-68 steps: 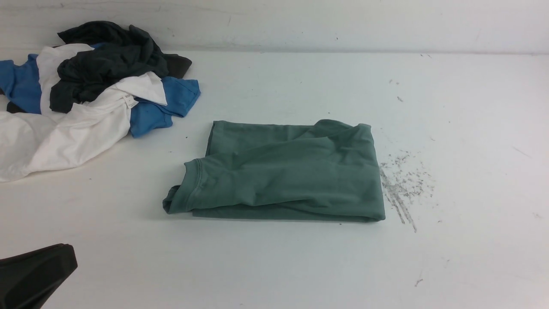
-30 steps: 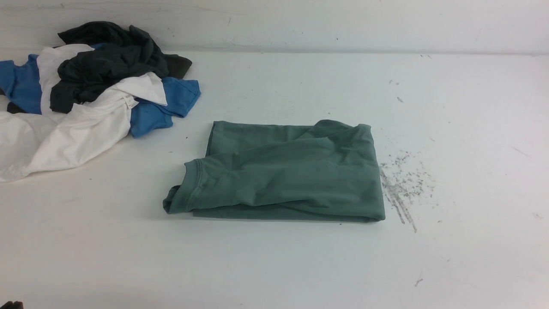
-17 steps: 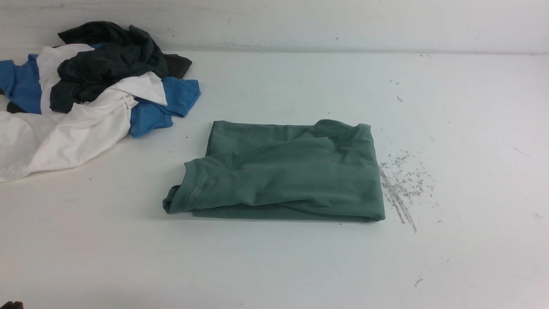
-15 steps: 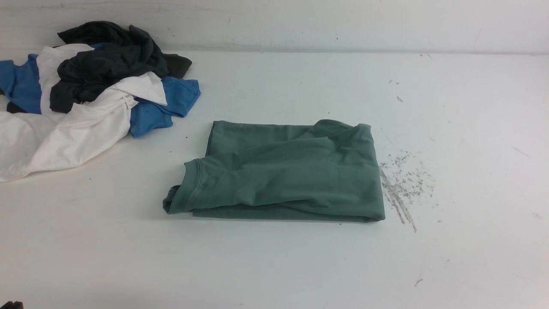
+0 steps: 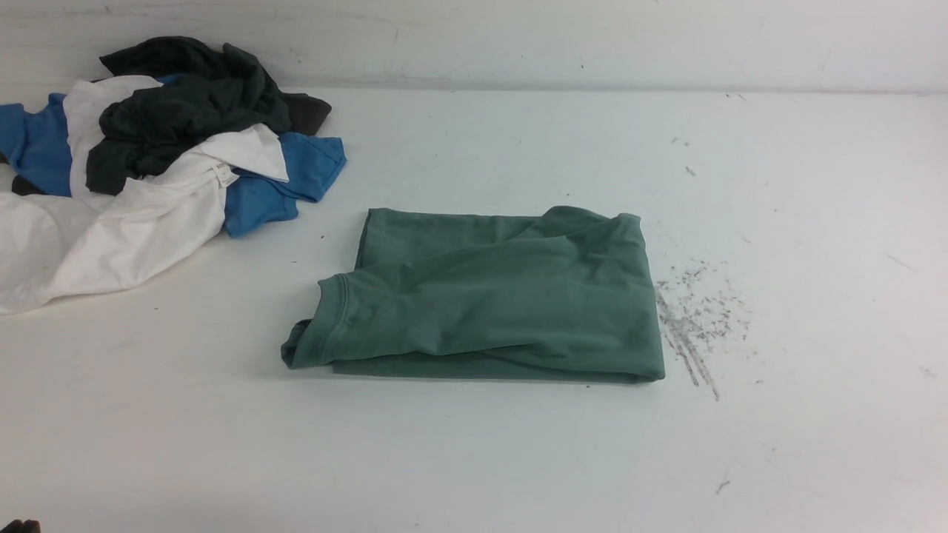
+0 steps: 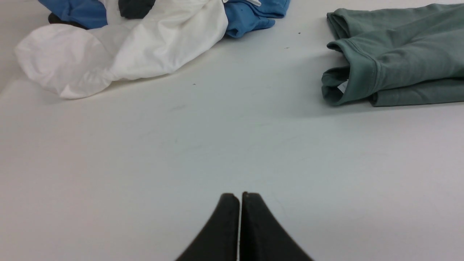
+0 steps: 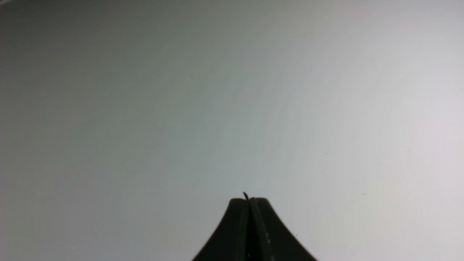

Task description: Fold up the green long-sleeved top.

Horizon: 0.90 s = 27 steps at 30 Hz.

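1. At the far left of the white desk [image 5: 474,459] lies a loose pile of crumpled garments [image 5: 148,163] in white, blue and dark charcoal cloth. It is well apart from the task's thing and plays no part here.
2. The left gripper [image 6: 240,195] hangs low over bare desk; its black fingers [image 6: 224,224] are pressed together and hold nothing.
3. The sage-green cotton long-sleeved top [image 5: 481,296] lies in the middle of the desk, already folded into a thick, roughly rectangular packet. A ribbed hem band [image 6: 357,74] sticks out a little at the packet's left near corner.
4. I judge the cloth to be soft, light and limp, not fragile. The layers can slide over each other, so a good hold is a pinch through all layers at an edge or corner, not on the top layer alone.
5. Dark scuff marks [image 5: 692,318] on the desk are just beside the right edge of the top.
6. The right gripper [image 7: 249,198] is seen only by its own camera, above bare desk; its fingers [image 7: 235,232] are fully together and empty.
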### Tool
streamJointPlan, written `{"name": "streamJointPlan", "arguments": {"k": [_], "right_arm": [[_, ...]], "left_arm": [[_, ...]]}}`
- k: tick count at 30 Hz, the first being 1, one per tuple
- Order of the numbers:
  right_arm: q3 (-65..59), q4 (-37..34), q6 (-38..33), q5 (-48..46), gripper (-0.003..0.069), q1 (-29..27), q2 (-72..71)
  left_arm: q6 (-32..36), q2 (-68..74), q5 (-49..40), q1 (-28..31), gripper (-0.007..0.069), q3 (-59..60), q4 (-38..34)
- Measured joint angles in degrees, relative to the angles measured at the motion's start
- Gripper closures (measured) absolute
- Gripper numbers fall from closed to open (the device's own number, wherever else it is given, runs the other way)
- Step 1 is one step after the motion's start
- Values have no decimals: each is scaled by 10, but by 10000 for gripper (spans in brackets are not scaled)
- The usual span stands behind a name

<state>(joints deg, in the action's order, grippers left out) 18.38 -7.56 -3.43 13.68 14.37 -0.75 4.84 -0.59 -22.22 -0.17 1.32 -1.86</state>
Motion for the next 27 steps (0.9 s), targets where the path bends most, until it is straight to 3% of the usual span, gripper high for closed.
{"name": "streamJointPlan", "arguments": {"k": [6,10,14,16,19,27], "right_arm": [[0,1,-10,-28,673,0,0],[-8,23,-43,-145,673,-23,0],[-73,61,-65,-314,673,-97,0],[-121,70,-66,-352,673,-121,0],[-187,70,-66,-368,673,-148,0],[-194,63,-57,-362,673,-157,1]], "left_arm": [[0,0,0,0,628,0,0],[0,0,0,0,628,0,0],[0,0,0,0,628,0,0],[0,0,0,0,628,0,0],[-1,0,0,0,628,0,0],[-1,0,0,0,628,0,0]]}}
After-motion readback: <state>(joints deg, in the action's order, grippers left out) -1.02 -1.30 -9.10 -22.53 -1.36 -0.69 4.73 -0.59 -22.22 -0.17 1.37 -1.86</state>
